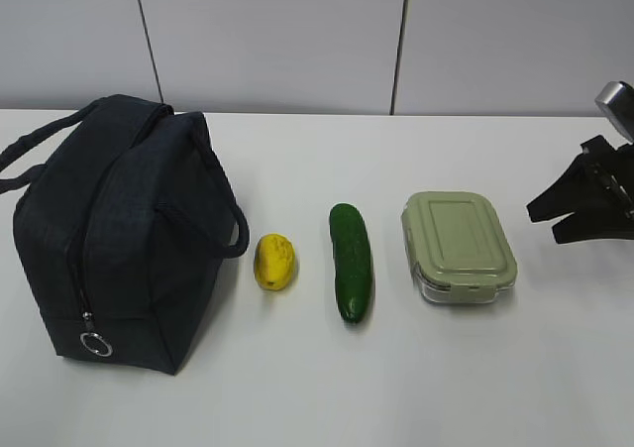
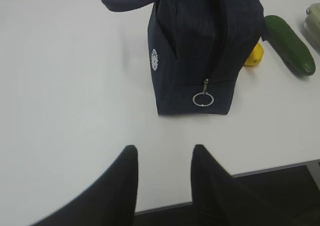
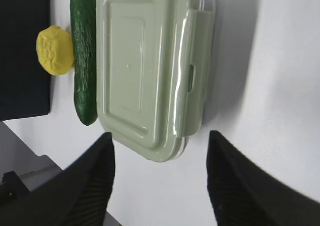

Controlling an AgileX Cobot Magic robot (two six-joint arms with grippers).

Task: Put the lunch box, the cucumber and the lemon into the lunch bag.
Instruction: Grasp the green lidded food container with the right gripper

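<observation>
The dark navy lunch bag [image 1: 114,234] stands at the left of the white table, unzipped, its ring pull [image 1: 96,344] at the near end. To its right lie the yellow lemon [image 1: 275,261], the dark green cucumber [image 1: 351,262] and the lunch box [image 1: 458,246] with its sage-green lid. My right gripper [image 1: 548,221] hovers open to the right of the lunch box, apart from it; its wrist view shows the lunch box [image 3: 150,65] just beyond the spread fingers. My left gripper [image 2: 164,148] is open and empty over the table's near edge, facing the lunch bag [image 2: 200,45].
The table's front edge [image 2: 270,168] runs close under my left gripper. A grey panelled wall [image 1: 317,41] stands behind the table. Bare white tabletop lies in front of the row of objects.
</observation>
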